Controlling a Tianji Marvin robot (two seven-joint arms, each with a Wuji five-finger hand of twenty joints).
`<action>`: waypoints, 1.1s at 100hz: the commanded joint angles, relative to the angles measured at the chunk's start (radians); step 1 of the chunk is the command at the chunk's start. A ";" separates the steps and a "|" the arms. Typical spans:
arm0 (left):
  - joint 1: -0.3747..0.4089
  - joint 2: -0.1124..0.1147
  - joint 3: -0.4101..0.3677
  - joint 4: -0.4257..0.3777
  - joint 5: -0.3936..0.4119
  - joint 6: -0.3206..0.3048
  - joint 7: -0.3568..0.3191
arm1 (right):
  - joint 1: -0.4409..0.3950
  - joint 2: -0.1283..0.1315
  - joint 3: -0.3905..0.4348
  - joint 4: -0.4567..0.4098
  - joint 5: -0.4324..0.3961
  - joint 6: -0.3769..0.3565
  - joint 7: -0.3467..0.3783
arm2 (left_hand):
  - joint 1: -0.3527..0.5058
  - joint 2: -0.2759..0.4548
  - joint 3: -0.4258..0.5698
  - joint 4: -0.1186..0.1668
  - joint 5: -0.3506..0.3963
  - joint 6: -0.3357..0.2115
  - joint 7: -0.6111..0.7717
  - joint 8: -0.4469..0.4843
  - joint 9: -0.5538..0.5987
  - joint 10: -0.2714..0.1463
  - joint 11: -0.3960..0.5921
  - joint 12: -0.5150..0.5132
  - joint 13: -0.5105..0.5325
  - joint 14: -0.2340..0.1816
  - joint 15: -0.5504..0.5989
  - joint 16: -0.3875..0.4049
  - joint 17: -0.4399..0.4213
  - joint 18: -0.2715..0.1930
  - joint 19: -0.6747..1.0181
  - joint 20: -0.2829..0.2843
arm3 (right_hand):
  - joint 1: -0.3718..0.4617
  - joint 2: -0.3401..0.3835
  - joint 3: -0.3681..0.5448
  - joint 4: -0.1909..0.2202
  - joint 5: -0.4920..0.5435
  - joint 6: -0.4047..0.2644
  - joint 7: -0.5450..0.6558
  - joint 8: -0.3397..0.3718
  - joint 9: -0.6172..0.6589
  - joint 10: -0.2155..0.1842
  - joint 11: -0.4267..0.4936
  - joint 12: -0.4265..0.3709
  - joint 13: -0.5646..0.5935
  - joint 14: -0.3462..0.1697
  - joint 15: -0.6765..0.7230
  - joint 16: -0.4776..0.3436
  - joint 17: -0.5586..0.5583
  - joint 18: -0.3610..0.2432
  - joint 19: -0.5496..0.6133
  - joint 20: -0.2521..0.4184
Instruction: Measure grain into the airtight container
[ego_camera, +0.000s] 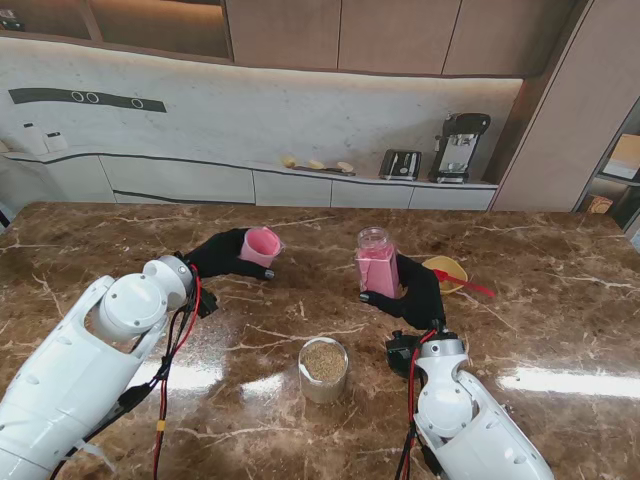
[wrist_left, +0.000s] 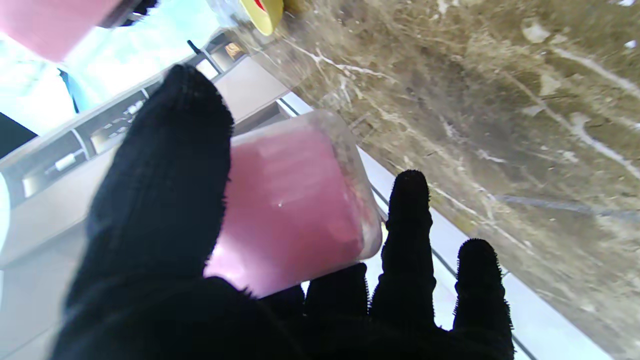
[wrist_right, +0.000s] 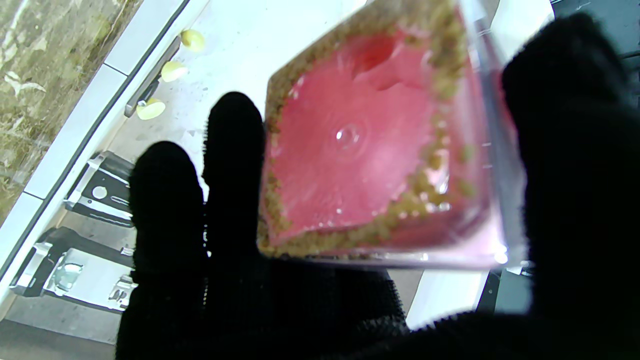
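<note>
The black-gloved fingers (wrist_right: 235, 150) of the right hand (ego_camera: 418, 292) are wrapped around the square airtight container (ego_camera: 377, 262), thumb on one wall and the rest on the opposite one, holding it upright off the marble table (ego_camera: 560, 300), just beyond the glass jar of grain (ego_camera: 324, 368). The left hand (ego_camera: 222, 254) is closed around a pink cup (ego_camera: 261, 246), thumb (wrist_left: 170, 165) over its side and the other fingers under it, tilted with its mouth toward the container; it sits left of that container and apart from it. The container looks like clear, rigid plastic with a pink liner, light and probably smooth, so a grip on two flat opposite walls, low on the body, seems safest against slipping or twisting. The yellow bowl (ego_camera: 446, 270) with its red spoon (ego_camera: 463, 283) lies just right of the container. Only the right wrist view shows grain ringing the container's pink bottom; only the stand's view shows the jar still full of grain and how the two vessels stand to each other.
</note>
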 joint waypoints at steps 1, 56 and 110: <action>-0.009 0.010 -0.009 -0.043 -0.003 0.014 -0.022 | -0.002 -0.001 -0.002 0.011 -0.001 -0.002 0.009 | 0.077 0.231 0.141 0.018 0.200 -0.143 0.165 0.035 0.160 -0.030 0.071 0.076 0.056 0.018 0.052 0.026 0.003 0.029 0.078 0.022 | 0.389 0.137 0.364 0.080 0.167 -0.371 0.132 0.018 0.093 -0.185 0.099 0.029 0.046 -0.105 0.012 -0.001 0.008 -0.023 0.016 0.012; -0.055 0.046 -0.016 -0.197 -0.068 0.060 -0.197 | 0.002 0.019 -0.017 0.012 -0.122 -0.021 -0.013 | 0.099 0.259 0.151 0.007 0.226 -0.105 0.159 0.011 0.227 -0.018 0.117 0.175 0.098 0.027 0.100 0.048 -0.037 0.045 0.223 -0.075 | 0.388 0.133 0.375 0.075 0.177 -0.371 0.108 0.041 0.098 -0.187 0.097 0.026 0.054 -0.105 0.003 0.006 0.011 -0.025 0.014 0.011; -0.158 0.064 0.065 -0.228 -0.045 0.033 -0.287 | -0.030 0.040 -0.015 -0.067 -0.223 -0.014 -0.033 | 0.187 0.298 0.060 0.023 0.236 -0.095 0.146 -0.016 0.231 -0.011 0.138 0.240 0.107 0.019 0.106 0.062 -0.034 0.043 0.243 -0.114 | 0.385 0.137 0.367 0.075 0.180 -0.374 0.103 0.047 0.100 -0.184 0.096 0.023 0.061 -0.108 -0.004 0.010 0.018 -0.025 0.011 0.009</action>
